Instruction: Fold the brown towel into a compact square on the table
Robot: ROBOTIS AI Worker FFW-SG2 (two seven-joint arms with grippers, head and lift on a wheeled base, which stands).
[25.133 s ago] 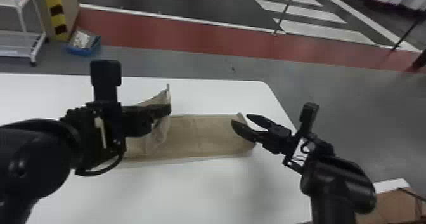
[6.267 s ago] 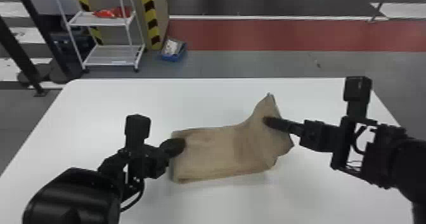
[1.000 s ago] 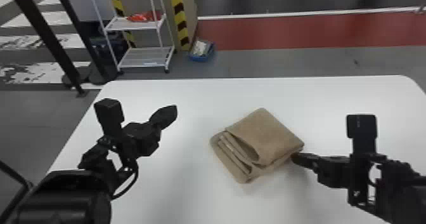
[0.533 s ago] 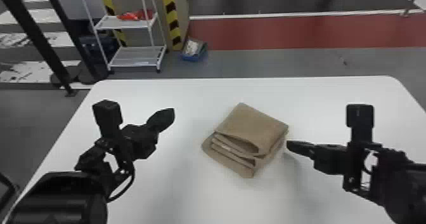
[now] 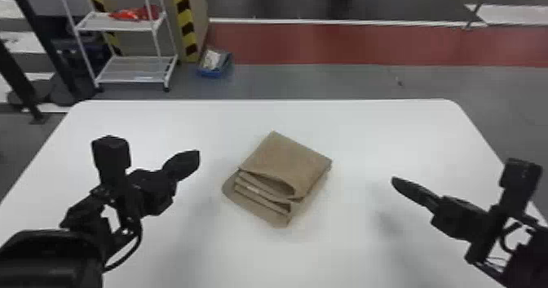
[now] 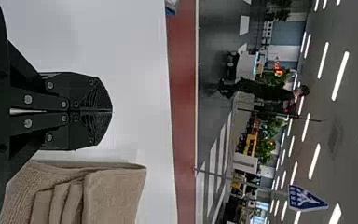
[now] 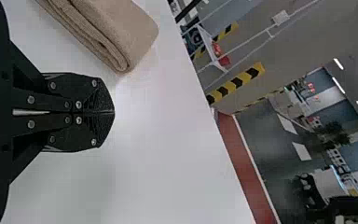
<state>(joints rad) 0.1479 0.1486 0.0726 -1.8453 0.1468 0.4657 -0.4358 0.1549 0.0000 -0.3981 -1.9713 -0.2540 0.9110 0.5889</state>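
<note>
And there's the brown towel (image 5: 285,160), right in the middle of the head view, lying on the white worktop (image 5: 346,250), folded into a thick, squarish packet! It sits at a slant, one corner pointing to the top of the frame, its stacked layers showing on the lower-left side, where the bottom layer pokes out past the top one. A fold gapes a little there, too.

Over on the left of the frame, the left gripper (image 5: 197,156), clear of the towel, and the left wrist view has its fingers (image 6: 93,95) clenched together, nothing between them. Across at the right, the right gripper (image 5: 394,180), also apart from the towel, and the right wrist view shows that pair pressed tip to tip, empty as well!
</note>
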